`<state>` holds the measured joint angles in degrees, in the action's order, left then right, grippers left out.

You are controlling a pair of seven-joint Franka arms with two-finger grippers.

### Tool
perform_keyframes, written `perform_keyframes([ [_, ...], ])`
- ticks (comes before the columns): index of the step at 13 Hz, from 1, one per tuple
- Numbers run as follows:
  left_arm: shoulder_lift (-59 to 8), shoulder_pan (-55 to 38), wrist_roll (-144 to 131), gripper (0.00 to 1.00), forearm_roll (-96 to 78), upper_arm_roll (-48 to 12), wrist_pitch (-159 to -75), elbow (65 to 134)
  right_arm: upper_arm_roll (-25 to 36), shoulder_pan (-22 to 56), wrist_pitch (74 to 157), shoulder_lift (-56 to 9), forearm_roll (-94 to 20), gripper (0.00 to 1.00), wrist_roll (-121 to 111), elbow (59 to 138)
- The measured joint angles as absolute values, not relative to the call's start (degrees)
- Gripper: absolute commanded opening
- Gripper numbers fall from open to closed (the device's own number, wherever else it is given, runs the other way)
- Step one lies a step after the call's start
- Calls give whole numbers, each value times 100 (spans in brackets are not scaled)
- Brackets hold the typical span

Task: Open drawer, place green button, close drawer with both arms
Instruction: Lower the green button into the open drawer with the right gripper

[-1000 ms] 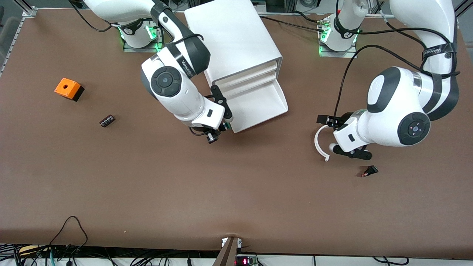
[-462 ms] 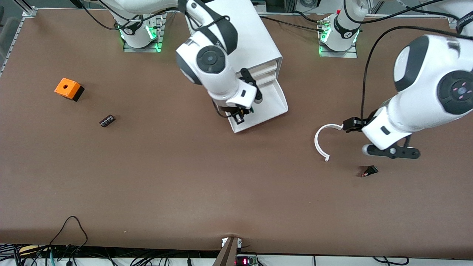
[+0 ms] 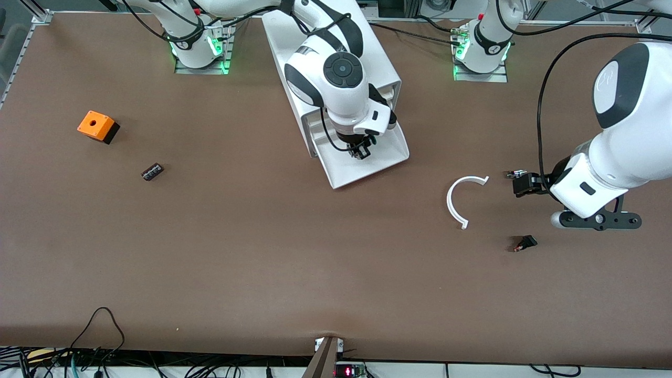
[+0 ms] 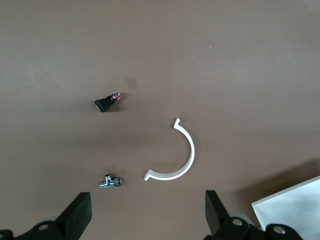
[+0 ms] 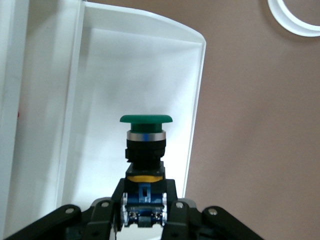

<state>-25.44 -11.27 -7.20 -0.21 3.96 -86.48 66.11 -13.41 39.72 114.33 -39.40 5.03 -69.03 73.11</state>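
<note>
Brown worktop [image 3: 262, 252]. Lowest drawer [image 3: 388, 152] of the white cabinet [image 3: 336, 52] pulled out. Right gripper [image 3: 361, 152] over it, fingers [image 5: 172, 210] clamped on the green-capped button [image 5: 145, 145]. Left gripper [image 3: 596, 220], fingers [image 4: 80, 217] spread wide and empty, hangs near the left arm's edge, over a few loose parts on the worktop.

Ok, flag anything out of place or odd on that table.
A white C-shaped strip lies loose on the table between the open drawer and the left hand, with a small metal fitting beside it; neither sits with any other part. Otherwise nothing is spilled or visibly damaged.
</note>
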Motion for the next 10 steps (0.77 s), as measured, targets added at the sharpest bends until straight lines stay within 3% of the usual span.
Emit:
perform_keyframes([
  [10, -2574, -917, -747, 100, -21, 403, -8647, 6612, -1215, 4017, 11736, -4501, 520, 27, -6693, 7316],
])
